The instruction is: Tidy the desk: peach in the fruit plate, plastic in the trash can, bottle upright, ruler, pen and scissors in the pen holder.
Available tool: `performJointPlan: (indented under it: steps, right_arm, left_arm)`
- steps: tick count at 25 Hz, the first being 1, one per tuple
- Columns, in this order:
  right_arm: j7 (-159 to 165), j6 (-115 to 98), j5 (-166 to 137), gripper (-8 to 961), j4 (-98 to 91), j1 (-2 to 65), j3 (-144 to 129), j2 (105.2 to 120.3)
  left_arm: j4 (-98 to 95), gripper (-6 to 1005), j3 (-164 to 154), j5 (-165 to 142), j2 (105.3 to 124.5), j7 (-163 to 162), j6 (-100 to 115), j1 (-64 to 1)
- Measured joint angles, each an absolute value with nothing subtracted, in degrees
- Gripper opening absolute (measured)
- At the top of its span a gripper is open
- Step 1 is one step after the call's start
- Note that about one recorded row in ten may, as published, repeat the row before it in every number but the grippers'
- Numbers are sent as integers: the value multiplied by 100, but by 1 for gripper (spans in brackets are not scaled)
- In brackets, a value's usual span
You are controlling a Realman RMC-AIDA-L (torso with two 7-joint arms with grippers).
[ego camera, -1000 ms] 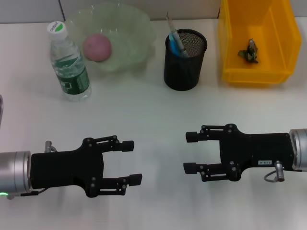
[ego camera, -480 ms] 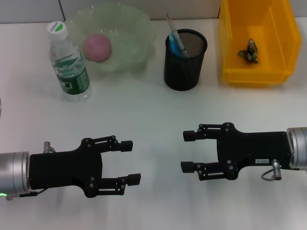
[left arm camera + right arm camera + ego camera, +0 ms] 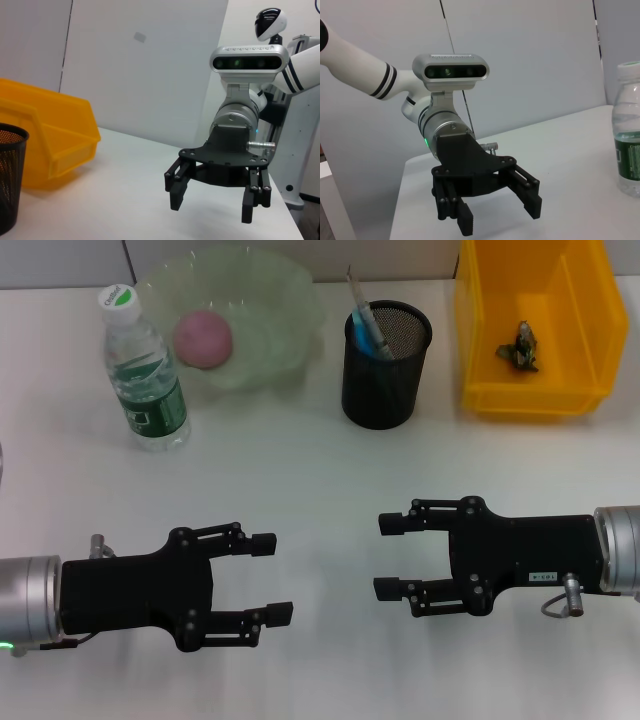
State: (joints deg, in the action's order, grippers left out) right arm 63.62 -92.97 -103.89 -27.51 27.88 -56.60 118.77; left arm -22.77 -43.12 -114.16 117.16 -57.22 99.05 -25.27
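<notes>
A pink peach (image 3: pixel 203 338) lies in the pale green fruit plate (image 3: pixel 292 302) at the back left. The bottle (image 3: pixel 145 370) stands upright beside the plate and also shows in the right wrist view (image 3: pixel 627 135). The black mesh pen holder (image 3: pixel 385 365) holds a blue pen (image 3: pixel 366 332) and thin grey items; I cannot tell ruler from scissors. Crumpled plastic (image 3: pixel 521 347) lies in the yellow trash can (image 3: pixel 480 330). My left gripper (image 3: pixel 272 578) and right gripper (image 3: pixel 386 557) hover open and empty over the front of the desk, facing each other.
The left wrist view shows the right gripper (image 3: pixel 215 207), with the yellow trash can (image 3: pixel 50 135) and pen holder (image 3: pixel 10 175) to the left of it. The right wrist view shows the left gripper (image 3: pixel 499 217). White desk (image 3: pixel 320 480) lies between the grippers and the objects at the back.
My right gripper has crept a little toward the left. The left gripper has barely moved. Nothing on the desk has shifted.
</notes>
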Motion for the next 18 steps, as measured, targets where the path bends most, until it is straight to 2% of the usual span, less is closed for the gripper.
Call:
performJointPlan:
  steps: [18]
  right_arm:
    - [6363,-9299,-10388,741,-2762,2786,-5660,11873]
  left_arm:
    - [-2277,788,-4332,-11413,11745,-5722,9905,-2513]
